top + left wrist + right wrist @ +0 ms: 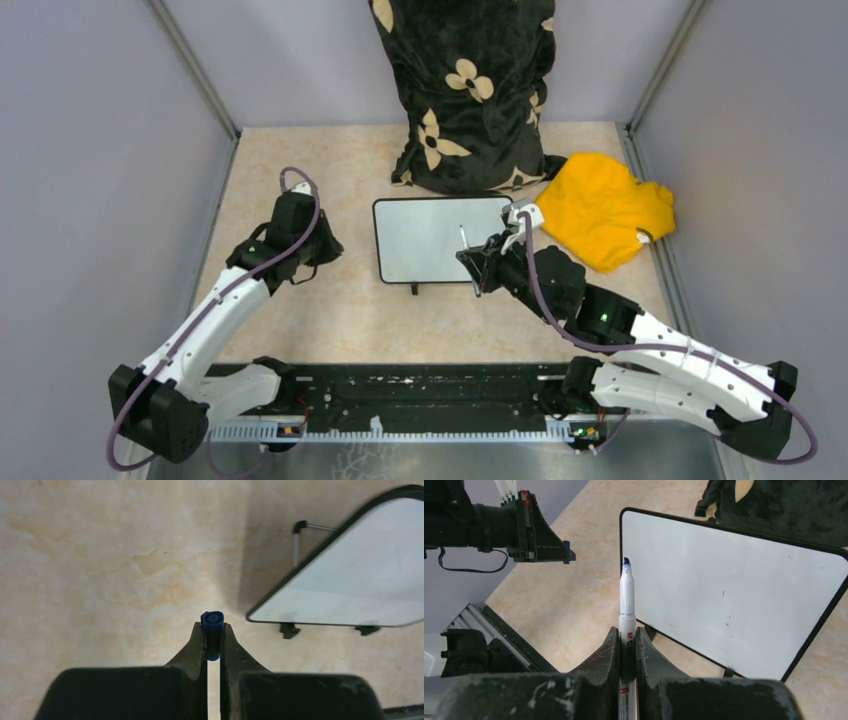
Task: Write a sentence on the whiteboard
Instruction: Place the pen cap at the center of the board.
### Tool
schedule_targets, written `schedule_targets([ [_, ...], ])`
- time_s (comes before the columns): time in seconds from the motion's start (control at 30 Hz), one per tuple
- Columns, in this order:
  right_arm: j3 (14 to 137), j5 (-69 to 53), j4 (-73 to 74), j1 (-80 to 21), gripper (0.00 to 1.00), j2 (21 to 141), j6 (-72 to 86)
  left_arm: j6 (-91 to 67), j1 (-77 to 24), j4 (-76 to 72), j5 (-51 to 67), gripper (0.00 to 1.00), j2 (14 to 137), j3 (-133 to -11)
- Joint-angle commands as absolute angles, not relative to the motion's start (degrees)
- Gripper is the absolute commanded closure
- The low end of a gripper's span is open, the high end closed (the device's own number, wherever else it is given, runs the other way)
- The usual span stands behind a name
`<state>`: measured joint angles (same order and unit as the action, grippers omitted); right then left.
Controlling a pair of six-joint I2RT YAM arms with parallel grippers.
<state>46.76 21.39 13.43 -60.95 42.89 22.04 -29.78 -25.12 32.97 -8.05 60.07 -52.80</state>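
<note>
You've got the whiteboard (440,240) mid-table, long side left to right, propped on small black feet along its near edge. Its face is plain white with a few tiny dark specks, inside a thin dark frame. Its far edge is just in front of the black floral bag (470,100) at the back wall. The yellow cloth (605,205) lies just right of the board's far right corner.

Your right gripper (626,632) is clamped on a marker (626,605): white barrel, uncapped, blue tip pointing away from the wrist. From above, the marker lies over the right part of the board. The tip doesn't touch the surface.

Your left gripper (213,635) is pinched shut on a small blue cap (212,621), with its open end facing the wrist camera. It hangs over the beige tabletop (330,310), left of the board and apart from it. The board's near left corner shows in the left wrist view.
</note>
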Motion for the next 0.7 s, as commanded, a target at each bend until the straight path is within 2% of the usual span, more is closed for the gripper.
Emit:
schedule_targets([
  [0.0,46.04,23.03,14.13,-60.73,1.0,41.17,20.66,-29.22,-18.74,35.17,-4.89,1.0,62.27,-50.47],
  [0.23,45.14,23.47,13.1,-60.73,1.0,40.99,18.81,-30.5,-16.26,37.15,1.27,1.0,77.38,-51.38],
  [0.67,44.03,23.09,11.98,-60.78,1.0,41.39,18.72,-29.08,-15.45,34.5,3.25,1.0,88.62,-51.13],
])
